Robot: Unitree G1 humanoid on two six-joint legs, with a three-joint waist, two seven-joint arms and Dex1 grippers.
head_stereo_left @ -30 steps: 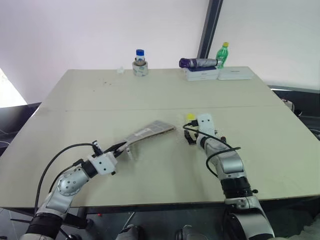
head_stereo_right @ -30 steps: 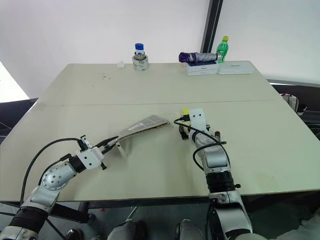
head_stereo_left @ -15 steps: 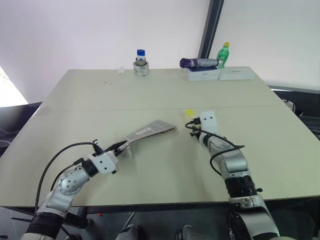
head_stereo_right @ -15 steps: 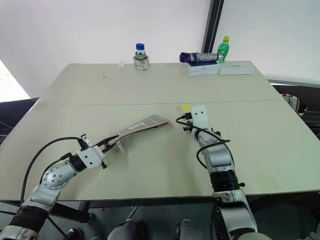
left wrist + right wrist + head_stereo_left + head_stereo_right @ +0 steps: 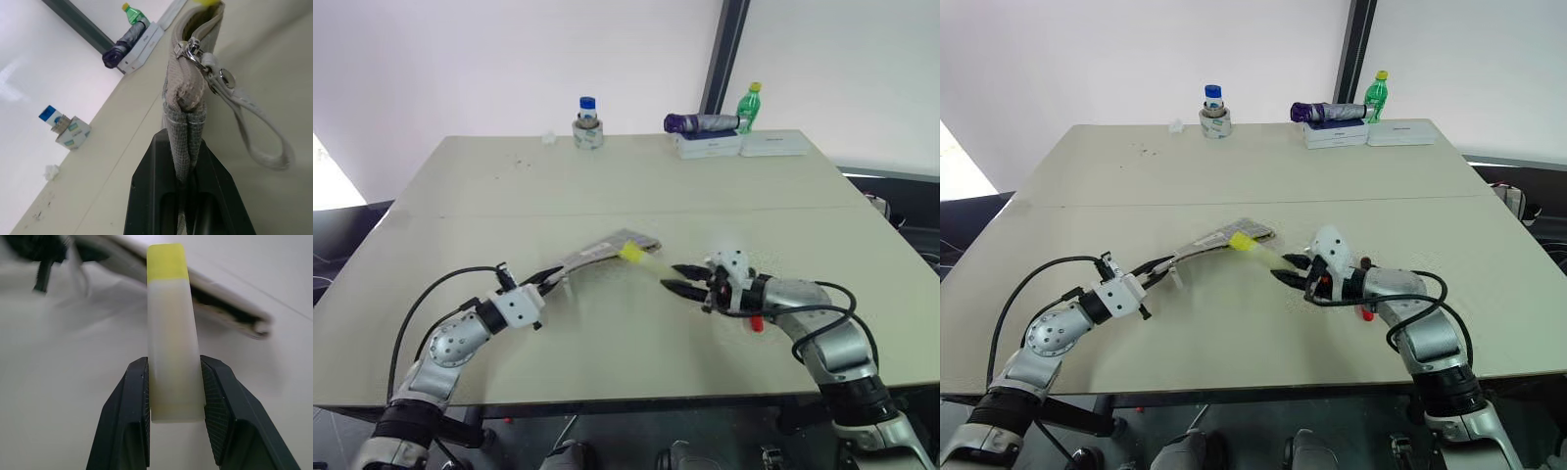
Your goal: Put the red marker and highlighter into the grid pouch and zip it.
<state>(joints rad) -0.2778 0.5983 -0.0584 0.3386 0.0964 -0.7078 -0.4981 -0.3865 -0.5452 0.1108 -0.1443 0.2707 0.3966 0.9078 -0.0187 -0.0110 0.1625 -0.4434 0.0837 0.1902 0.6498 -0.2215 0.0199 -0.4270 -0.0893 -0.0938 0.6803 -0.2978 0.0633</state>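
Gripping highlighter (image 5: 174, 340) in right hand (image 5: 1295, 277), fingers clamped on pale body, yellow cap aiming at open mouth of grid pouch (image 5: 603, 251). Pinching pouch corner in left hand (image 5: 551, 279), fingers together, lifting pouch off tabletop (image 5: 607, 186). Lying just beside right wrist: red marker (image 5: 754, 322). Standing along far edge: jar (image 5: 588, 123), green bottle (image 5: 750, 107), folded umbrella (image 5: 701, 122).

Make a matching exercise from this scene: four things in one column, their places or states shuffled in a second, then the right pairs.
1. highlighter
2. grid pouch
3. red marker
4. green bottle

A. standing at the table's far edge
B. pinched at one end by the left gripper
C. lying on the table by the right arm
D. clamped in the right gripper, yellow cap towards the pouch

Pairs: 1-D, 2-B, 3-C, 4-A
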